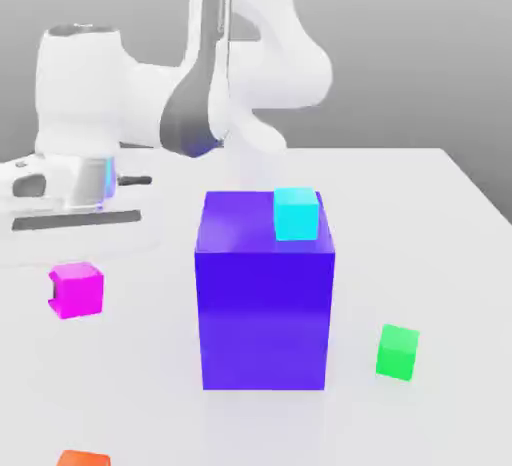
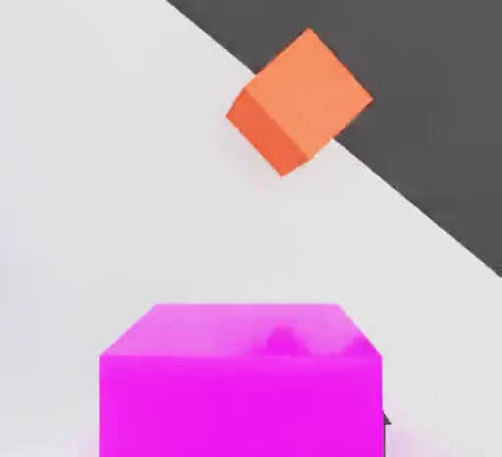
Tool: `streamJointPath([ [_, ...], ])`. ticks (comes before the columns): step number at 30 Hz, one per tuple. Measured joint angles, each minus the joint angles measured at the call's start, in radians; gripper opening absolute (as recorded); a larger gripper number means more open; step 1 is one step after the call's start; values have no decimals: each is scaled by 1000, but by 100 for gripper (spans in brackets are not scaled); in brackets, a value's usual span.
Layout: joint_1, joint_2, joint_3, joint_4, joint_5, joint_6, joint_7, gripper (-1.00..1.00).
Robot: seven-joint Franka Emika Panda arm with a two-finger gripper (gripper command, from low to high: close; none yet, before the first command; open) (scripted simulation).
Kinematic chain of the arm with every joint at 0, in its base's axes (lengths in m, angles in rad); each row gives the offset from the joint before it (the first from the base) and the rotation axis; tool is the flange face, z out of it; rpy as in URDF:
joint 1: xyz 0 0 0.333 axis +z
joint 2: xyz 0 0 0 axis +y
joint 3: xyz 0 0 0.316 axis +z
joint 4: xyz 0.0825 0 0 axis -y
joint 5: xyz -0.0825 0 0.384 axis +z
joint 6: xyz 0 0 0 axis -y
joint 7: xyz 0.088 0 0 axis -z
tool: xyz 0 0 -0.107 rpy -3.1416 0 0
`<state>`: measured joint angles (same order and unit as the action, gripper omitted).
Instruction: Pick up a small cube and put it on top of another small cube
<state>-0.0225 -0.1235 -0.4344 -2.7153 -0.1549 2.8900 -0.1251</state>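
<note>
The tool [image 1: 68,272] is gripping the small cube [image 1: 76,289] above the counter [image 1: 440,254], its fingers hiding behind it; an orange cube [image 1: 82,459] is sitting half cut off.

Simulated test bench — plain white table [image 1: 440,204], blank grey backdrop, flat-coloured blocks scattered about, big purple-blue block [image 1: 265,304], orange cube [image 2: 299,102] — white robot arm [image 1: 250,54] overhead, no furnishings of a home.

We see the small bright magenta plain cube [image 1: 76,290] [image 2: 240,381] held in the gripper above the white tabletop, well apart from the big purple-blue block [image 1: 264,289], off toward the exterior view's left of it. Its faces are smooth, unmarked and evenly glossy.
</note>
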Motion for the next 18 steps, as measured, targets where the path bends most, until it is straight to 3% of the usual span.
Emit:
streamJointPath([
  [18,89,-22,359,68,-33,-69,836,-100],
])
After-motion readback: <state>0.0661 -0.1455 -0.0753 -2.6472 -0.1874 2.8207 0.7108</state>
